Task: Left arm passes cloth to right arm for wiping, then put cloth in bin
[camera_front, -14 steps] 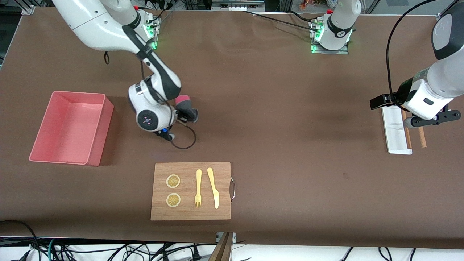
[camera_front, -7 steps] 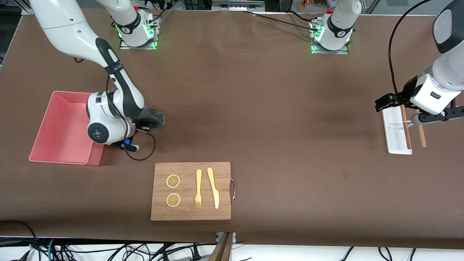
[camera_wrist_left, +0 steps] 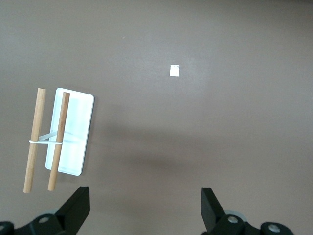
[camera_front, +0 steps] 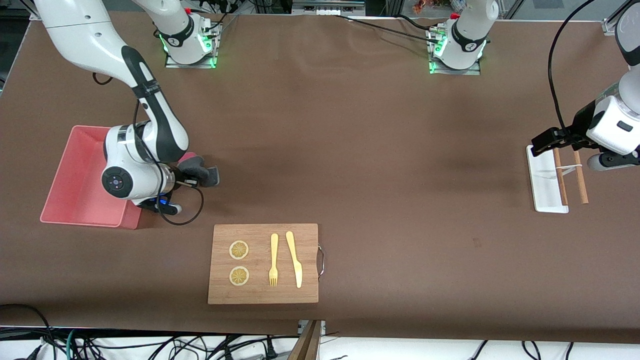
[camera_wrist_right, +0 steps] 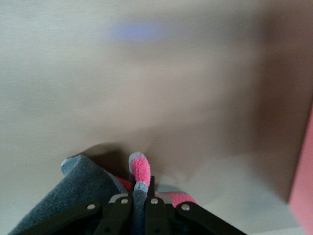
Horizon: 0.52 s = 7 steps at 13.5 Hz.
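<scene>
The table (camera_front: 380,165) is covered by a matte brown sheet, flat apart from faint creases near the arm bases. Cables (camera_front: 150,345) lie on the light floor along the table edge nearest the front camera.

Nearest that camera lies a rectangular wooden board (camera_front: 263,263) with visible grain and a thin wire handle at the end toward the left arm. On it rest two round lemon slices (camera_front: 239,250), a pale yellow fork (camera_front: 273,260) and a knife (camera_front: 294,259), side by side.

Farther from the camera, toward the right arm's end, stands the bin (camera_front: 80,170): a pink rectangular plastic tub with tall straight walls, smooth inside. The right gripper (camera_front: 182,176) hangs over the table just beside the bin's wall, its wrist overlapping the bin's rim in the front view. Its fingers (camera_wrist_right: 146,208) are pressed together on the cloth (camera_front: 200,172), a soft fleecy rag, pink on one face and dark grey on the other, which hangs from the fingers over the brown sheet.

Toward the left arm's end lie a flat white oblong tray (camera_front: 542,182) and two thin wooden sticks (camera_front: 580,180) joined by a white band, one across the tray, one beside it. The left gripper (camera_wrist_left: 144,208) waits over bare table near the tray, its black fingers (camera_wrist_left: 78,208) spread wide, holding nothing.
</scene>
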Available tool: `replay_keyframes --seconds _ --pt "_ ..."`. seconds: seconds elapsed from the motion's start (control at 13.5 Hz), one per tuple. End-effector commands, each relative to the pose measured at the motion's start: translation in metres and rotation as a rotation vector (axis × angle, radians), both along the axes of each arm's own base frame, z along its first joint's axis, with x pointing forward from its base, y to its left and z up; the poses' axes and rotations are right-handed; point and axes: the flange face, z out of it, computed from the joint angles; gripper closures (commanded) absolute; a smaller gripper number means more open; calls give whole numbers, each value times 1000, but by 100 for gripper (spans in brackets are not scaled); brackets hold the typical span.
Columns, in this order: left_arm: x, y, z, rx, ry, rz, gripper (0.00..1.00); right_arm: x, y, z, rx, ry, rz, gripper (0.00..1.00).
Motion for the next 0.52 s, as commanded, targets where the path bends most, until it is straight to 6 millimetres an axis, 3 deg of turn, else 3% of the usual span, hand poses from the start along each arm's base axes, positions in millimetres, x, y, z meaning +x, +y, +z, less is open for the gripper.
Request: replay_keyframes --seconds 0.0,0.44 --pt "0 1 5 10 19 -30 0 -5 47 2 -8 -44 -82 100" --pt "0 1 6 5 18 -30 0 -38 176 3 36 -90 -293 100"
